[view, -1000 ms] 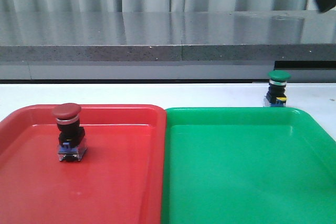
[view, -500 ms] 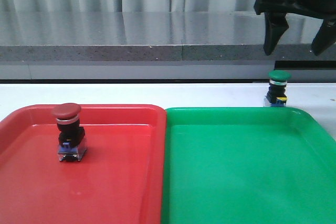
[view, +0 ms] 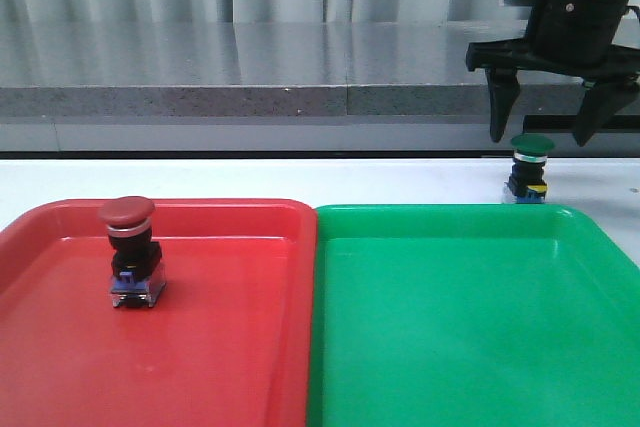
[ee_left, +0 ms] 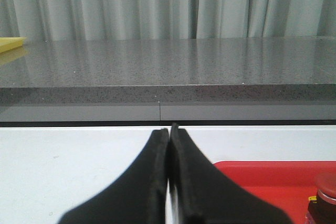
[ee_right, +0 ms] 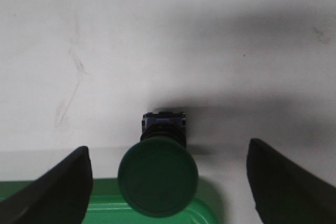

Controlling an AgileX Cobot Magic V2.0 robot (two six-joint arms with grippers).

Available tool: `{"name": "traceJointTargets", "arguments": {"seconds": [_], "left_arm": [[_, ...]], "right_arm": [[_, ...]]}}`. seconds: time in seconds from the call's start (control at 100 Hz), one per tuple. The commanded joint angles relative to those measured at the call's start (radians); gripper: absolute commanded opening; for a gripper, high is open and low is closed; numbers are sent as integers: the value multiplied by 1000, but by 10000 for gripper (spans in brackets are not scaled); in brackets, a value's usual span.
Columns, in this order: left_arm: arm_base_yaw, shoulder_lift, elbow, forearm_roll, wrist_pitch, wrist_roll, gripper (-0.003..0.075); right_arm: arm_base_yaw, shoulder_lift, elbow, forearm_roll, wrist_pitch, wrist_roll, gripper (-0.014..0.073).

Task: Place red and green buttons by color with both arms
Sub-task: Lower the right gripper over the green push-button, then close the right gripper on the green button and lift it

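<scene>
The red button stands upright in the red tray; its edge shows in the left wrist view. The green button stands on the white table just behind the green tray. My right gripper hangs open just above the green button, one finger on each side. In the right wrist view the green cap lies between the spread fingers, untouched. My left gripper is shut and empty, well above the table left of the red tray.
A grey stone ledge and a curtain run behind the white table. The two trays sit side by side, touching, at the front. A yellow object lies on the ledge at far left.
My right arm has come in from the upper right and dropped, so its open fingers now straddle the space just above the green button. The buttons have not moved.
</scene>
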Motion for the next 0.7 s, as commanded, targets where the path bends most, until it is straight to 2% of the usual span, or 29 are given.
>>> {"name": "traceJointTargets", "arguments": {"seconds": [0.0, 0.13, 0.17, 0.36, 0.43, 0.69], "left_arm": [[2, -22, 10, -8, -76, 1, -20], [2, -22, 10, -8, -76, 1, -20], [2, -22, 10, -8, -76, 1, -20], [2, -22, 10, -8, -76, 1, -20], [2, -22, 10, -8, -76, 1, -20], [2, -22, 10, -8, -76, 1, -20]], "right_arm": [[-4, -30, -48, 2, 10, -15, 594], [-4, -20, -49, 11, 14, -15, 591], [-4, -20, -49, 11, 17, -15, 565], [-4, -20, -51, 11, 28, -15, 275], [-4, -20, -54, 11, 28, -15, 220], [-4, -79, -115, 11, 52, -15, 206]]}}
